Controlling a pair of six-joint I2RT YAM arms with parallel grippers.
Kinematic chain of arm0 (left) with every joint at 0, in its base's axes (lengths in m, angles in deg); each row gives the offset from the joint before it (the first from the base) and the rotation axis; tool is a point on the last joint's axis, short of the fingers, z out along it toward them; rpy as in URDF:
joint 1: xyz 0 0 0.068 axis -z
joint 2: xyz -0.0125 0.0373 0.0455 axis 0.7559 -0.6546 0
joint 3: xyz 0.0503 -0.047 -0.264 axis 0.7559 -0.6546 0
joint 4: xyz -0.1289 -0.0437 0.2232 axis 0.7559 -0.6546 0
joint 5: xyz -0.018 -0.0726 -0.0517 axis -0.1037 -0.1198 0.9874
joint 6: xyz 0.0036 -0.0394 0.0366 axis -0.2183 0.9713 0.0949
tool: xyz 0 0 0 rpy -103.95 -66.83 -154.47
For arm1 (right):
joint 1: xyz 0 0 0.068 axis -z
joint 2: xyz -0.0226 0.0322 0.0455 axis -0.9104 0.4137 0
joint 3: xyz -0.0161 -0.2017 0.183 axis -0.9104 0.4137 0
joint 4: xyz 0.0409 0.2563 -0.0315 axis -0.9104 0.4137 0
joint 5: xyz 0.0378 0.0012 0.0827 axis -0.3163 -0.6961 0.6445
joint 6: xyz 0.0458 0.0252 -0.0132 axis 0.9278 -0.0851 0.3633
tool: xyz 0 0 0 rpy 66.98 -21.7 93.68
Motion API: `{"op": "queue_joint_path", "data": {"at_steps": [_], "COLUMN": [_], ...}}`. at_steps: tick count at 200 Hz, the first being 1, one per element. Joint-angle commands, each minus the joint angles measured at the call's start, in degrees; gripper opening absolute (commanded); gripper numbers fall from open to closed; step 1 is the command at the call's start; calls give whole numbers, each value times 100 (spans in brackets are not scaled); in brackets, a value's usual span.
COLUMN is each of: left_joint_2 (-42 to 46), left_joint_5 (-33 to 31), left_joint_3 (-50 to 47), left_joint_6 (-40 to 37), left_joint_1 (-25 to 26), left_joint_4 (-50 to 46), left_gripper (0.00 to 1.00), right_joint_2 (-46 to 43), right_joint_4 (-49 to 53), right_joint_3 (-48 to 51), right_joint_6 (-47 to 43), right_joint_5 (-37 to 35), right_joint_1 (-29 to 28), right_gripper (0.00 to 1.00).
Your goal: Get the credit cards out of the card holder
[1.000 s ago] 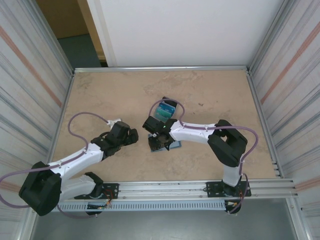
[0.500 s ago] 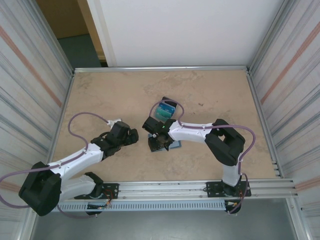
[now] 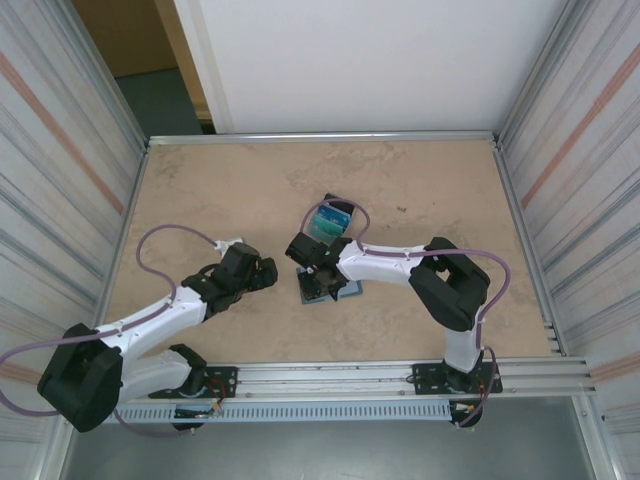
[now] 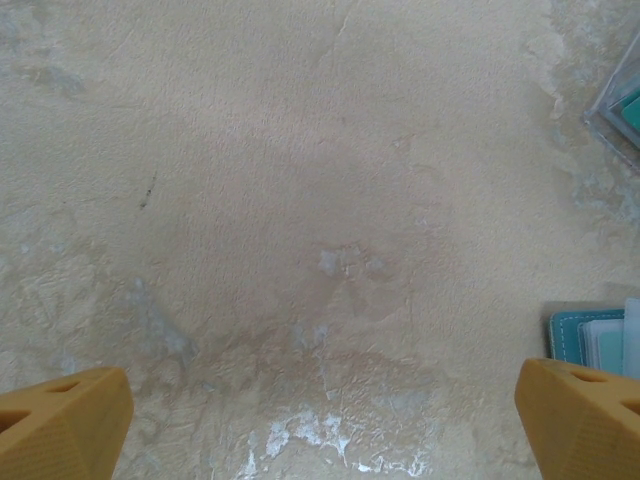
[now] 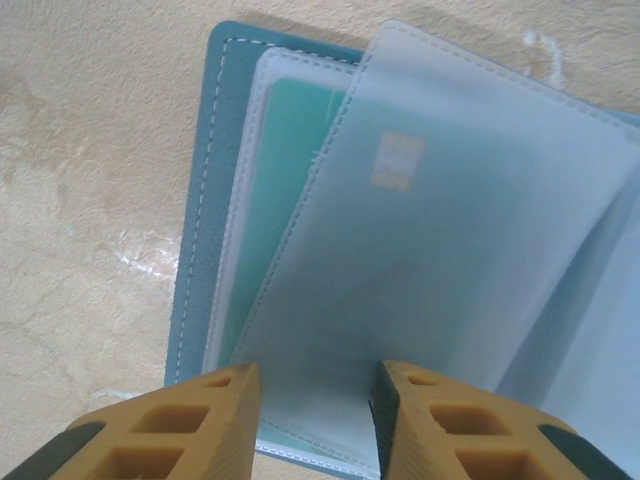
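**Right gripper.** In the right wrist view the right gripper [image 5: 315,378] has its two orange fingers [image 5: 190,420] a narrow gap apart. The jaws are partly spread and nothing is clamped between them. The fingertips sit over the near edge of a frosted pocket of the card holder [image 5: 205,200]. Whether the tips press on that pocket cannot be told.

**Card holder.** The card holder lies open and flat on the table [image 5: 80,150], with its teal-blue outer face down. Only a stitched teal border shows around the paler lining. The credit cards [image 5: 290,170] are in the pockets:
- A teal-green card sits in the lower pocket, next to the border.
- A second card, with a gold chip, shows faintly through the tilted frosted pocket that overlaps the first.

In the top view the right gripper [image 3: 318,283] is directly above the card holder [image 3: 347,291], near the middle of the table [image 3: 430,190].

**Clear tray.** A clear tray [image 3: 328,222] with teal contents lies just beyond the card holder, toward the far edge.

**Left gripper.** The left gripper [image 3: 262,272] hovers to the left of the card holder, apart from it. In the left wrist view the left gripper [image 4: 320,390] has its jaws fully spread over bare table [image 4: 300,150] and holds nothing. A corner of the card holder [image 4: 580,335] shows beside its right finger, and the clear tray [image 4: 620,110] shows at the right edge.
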Motion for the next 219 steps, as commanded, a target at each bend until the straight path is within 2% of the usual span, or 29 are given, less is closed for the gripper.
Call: {"op": "queue_joint_path", "data": {"at_steps": [1, 43, 109, 167, 219], "left_joint_2": [77, 109, 70, -295, -1069], "left_joint_5": [1, 56, 97, -40, -265], "left_joint_3": [-35, 49, 256, 684, 1189], "left_joint_6": [17, -107, -373, -638, -835], "left_joint_1": [-42, -41, 146, 555, 1038], "left_joint_4": [25, -14, -6, 1, -5], "left_gripper": [99, 99, 99, 99, 99], "right_joint_2": [266, 175, -396, -1095, -1491], "right_joint_4": [101, 49, -111, -576, -1075], "right_joint_3": [171, 178, 417, 958, 1512], "right_joint_6": [125, 185, 308, 518, 755], "right_joint_5": [-142, -205, -244, -166, 91], "right_joint_1": [74, 122, 183, 325, 537], "right_gripper": [31, 14, 3, 0, 0]}}
